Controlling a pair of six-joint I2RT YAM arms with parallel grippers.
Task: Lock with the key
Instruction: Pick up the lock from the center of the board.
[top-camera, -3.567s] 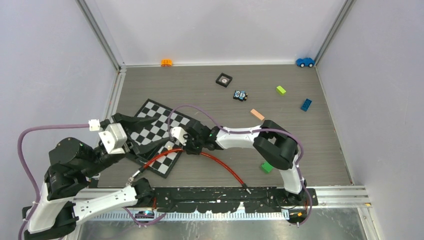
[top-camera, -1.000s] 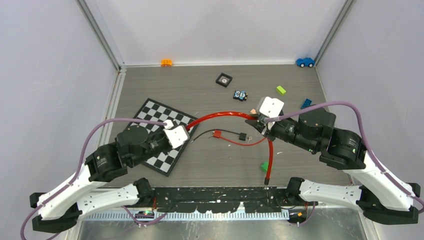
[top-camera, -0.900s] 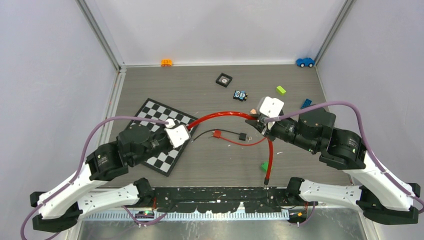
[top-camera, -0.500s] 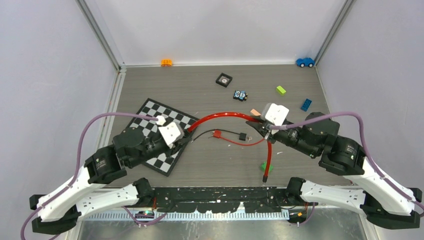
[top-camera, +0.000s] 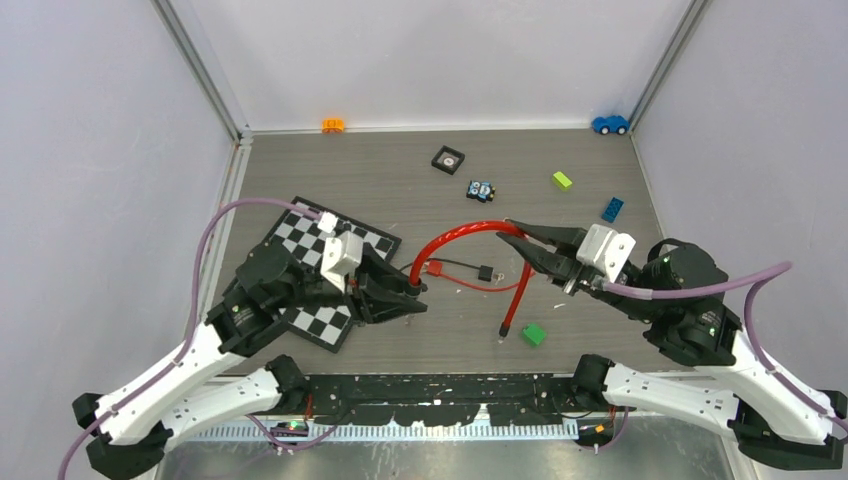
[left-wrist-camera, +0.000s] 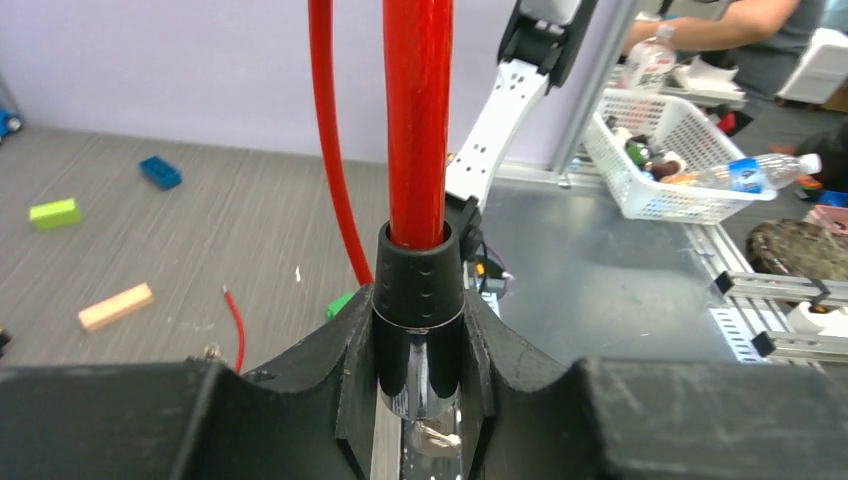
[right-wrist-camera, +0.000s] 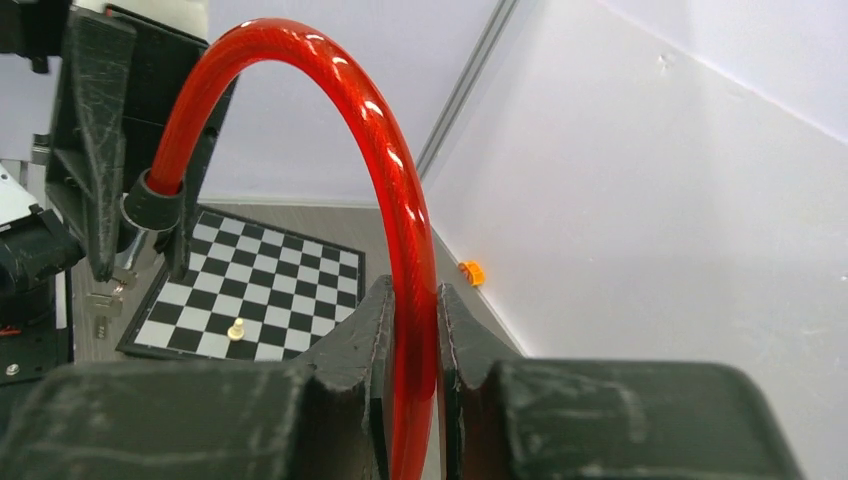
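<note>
From above, the red cable lock (top-camera: 470, 231) arches over the bench (top-camera: 330, 170), with the left hand (top-camera: 414, 290) at one end, the right hand (top-camera: 522, 243) midway, and what looks like the key (top-camera: 435, 268) lying untouched beneath. The left wrist view shows that hand clamped on the black end cap (left-wrist-camera: 418, 290). The right wrist view shows the other hand pinching the red cable lock, so I judge the locking is not yet done.

Red cable arc (top-camera: 466, 231) across table (top-camera: 380, 180) centre

Cable (left-wrist-camera: 417, 120): red plastic sheath, glossy, smooth, slightly translucent. Collar (left-wrist-camera: 418, 290): black plastic, matt, dimpled. Pin (left-wrist-camera: 421, 388) below collar: bright polished metal. Right fingers (right-wrist-camera: 350, 340): black plastic, matt, scratched. Table (top-camera: 380, 190): grey wood-grain finish, matt. Walls (top-camera: 450, 60): smooth, matt.
</note>
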